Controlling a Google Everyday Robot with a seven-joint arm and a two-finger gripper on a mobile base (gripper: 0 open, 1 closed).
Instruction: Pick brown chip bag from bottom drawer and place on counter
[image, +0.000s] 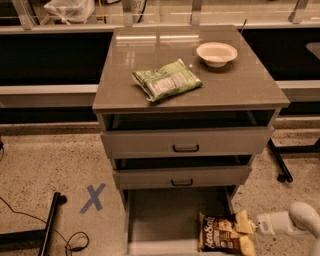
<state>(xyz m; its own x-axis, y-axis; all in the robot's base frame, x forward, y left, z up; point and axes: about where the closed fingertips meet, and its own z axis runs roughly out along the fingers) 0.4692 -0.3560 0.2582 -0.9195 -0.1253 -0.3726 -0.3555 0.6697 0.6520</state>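
The brown chip bag (222, 234) lies flat on the floor of the pulled-out bottom drawer (165, 215), at its front right corner. Its "Sea Salt" lettering faces up. My gripper (250, 226) comes in low from the right on a white arm and sits at the bag's right edge, touching or nearly touching it. The counter (240, 80) is the glossy grey-brown top of the cabinet, well above the gripper.
A green-and-white snack bag (166, 80) lies mid-counter and a white bowl (216, 53) stands at its back right. The two upper drawers (185, 142) are slightly open and overhang the bottom drawer. A blue tape X (93, 198) and black cables mark the floor on the left.
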